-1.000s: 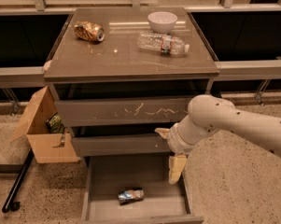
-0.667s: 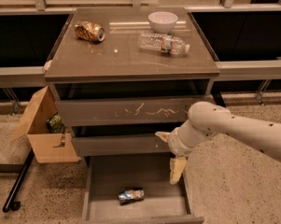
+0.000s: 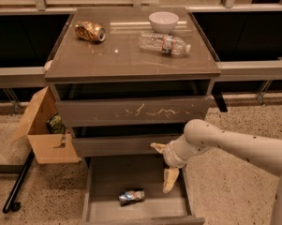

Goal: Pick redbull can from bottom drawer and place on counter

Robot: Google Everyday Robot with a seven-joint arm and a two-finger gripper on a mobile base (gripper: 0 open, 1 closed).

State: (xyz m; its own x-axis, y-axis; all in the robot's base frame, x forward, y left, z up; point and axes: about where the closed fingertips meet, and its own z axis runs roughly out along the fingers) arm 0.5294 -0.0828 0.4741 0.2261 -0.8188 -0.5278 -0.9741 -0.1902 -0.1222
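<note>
The redbull can (image 3: 131, 196) lies on its side on the floor of the open bottom drawer (image 3: 103, 184), near the drawer's front. My gripper (image 3: 162, 165) hangs over the drawer's right half, up and to the right of the can, apart from it. Its cream fingers (image 3: 170, 179) are spread open and hold nothing. The counter (image 3: 122, 55) is the glossy grey-brown top of the cabinet, above.
On the counter lie a dented gold-brown can (image 3: 90, 31), a clear plastic bottle (image 3: 164, 43) and a white bowl (image 3: 163, 21). The scratched top drawer (image 3: 131, 112) and the middle drawer (image 3: 115, 145) stick out slightly. An open cardboard box (image 3: 46, 128) stands to the cabinet's left.
My gripper has moved down and a little left, lower over the open bottom drawer. The can has not moved.
</note>
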